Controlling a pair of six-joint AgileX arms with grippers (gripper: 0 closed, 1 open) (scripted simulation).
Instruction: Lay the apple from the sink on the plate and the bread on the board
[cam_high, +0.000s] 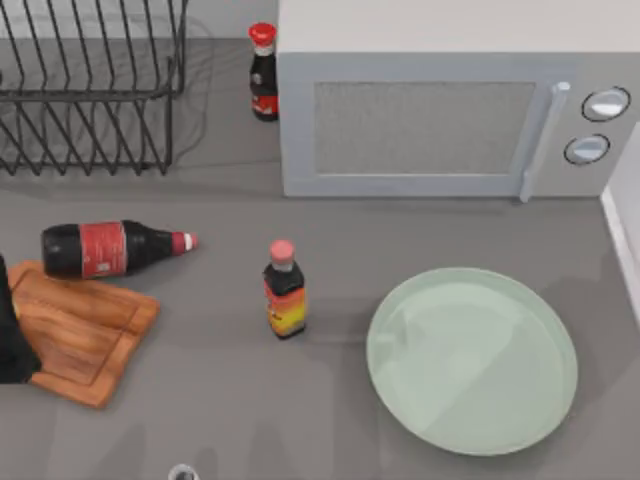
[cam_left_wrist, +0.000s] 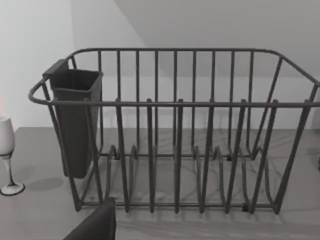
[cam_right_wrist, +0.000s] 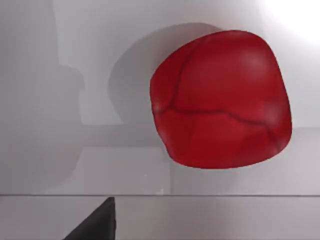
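Note:
The glossy red apple looms close in the right wrist view, resting on the pale grey floor of the sink, with my right gripper just above it. The pale green plate lies at the table's front right with nothing on it. At the front left lies the brown wooden board, also bare, and the dark body of my left arm overlaps its left end. The bread is out of view.
A dark cola bottle lies on its side just behind the board. A small sauce bottle stands mid-table and another bottle stands beside the microwave. A wire dish rack fills the back left. A wine glass stands beside the rack.

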